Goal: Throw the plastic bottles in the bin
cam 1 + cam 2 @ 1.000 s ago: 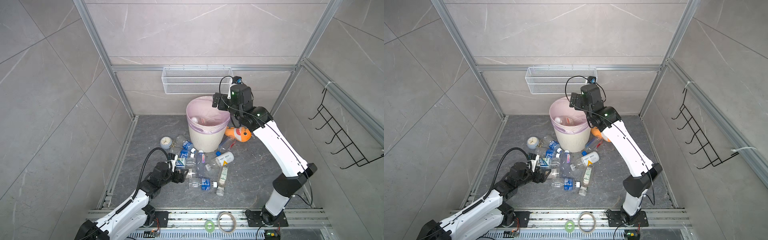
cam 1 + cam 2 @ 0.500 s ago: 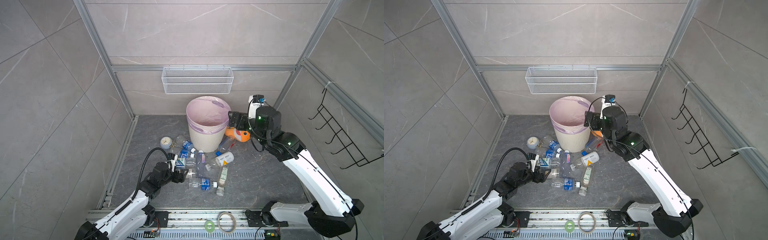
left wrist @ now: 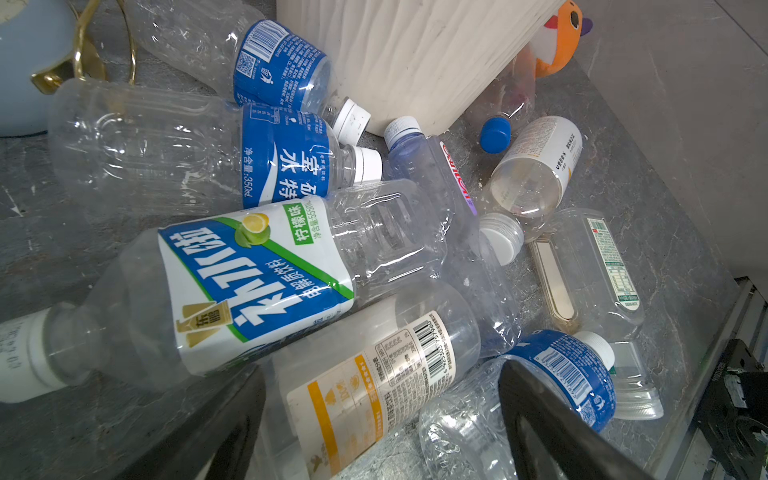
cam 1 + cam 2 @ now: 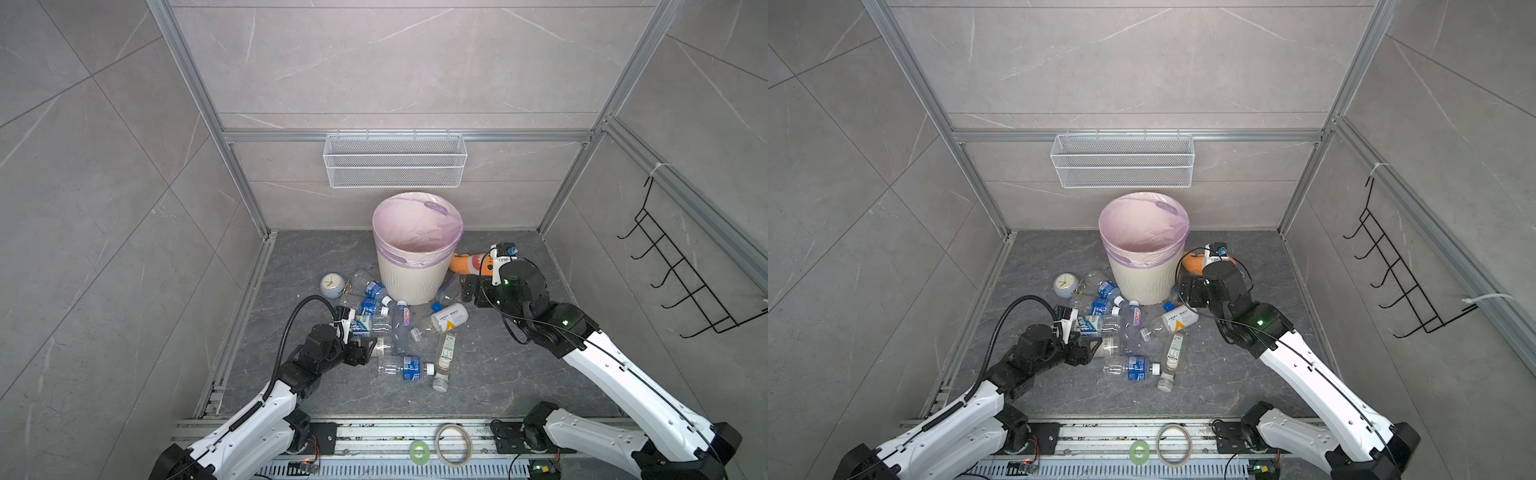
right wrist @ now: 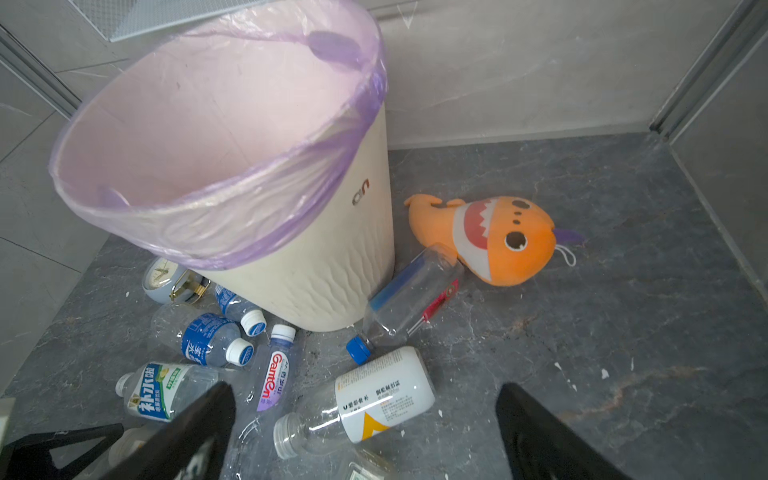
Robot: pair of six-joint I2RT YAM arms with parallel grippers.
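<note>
The left gripper (image 3: 382, 424) has its fingers apart around a clear orange-and-white-labelled plastic bottle (image 3: 374, 374) on the grey surface (image 4: 498, 374). Farther back, the right gripper (image 5: 361, 432) hovers, fingers apart and empty, beside the cream-white ribbed bin (image 4: 409, 278).

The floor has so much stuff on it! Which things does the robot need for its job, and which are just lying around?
For the job:
- plastic bottles, scattered on the floor
- bin, with a pink liner

Just lying about:
- orange shark toy
- pale-blue clock
- wire basket on the wall
- tape rolls
</note>
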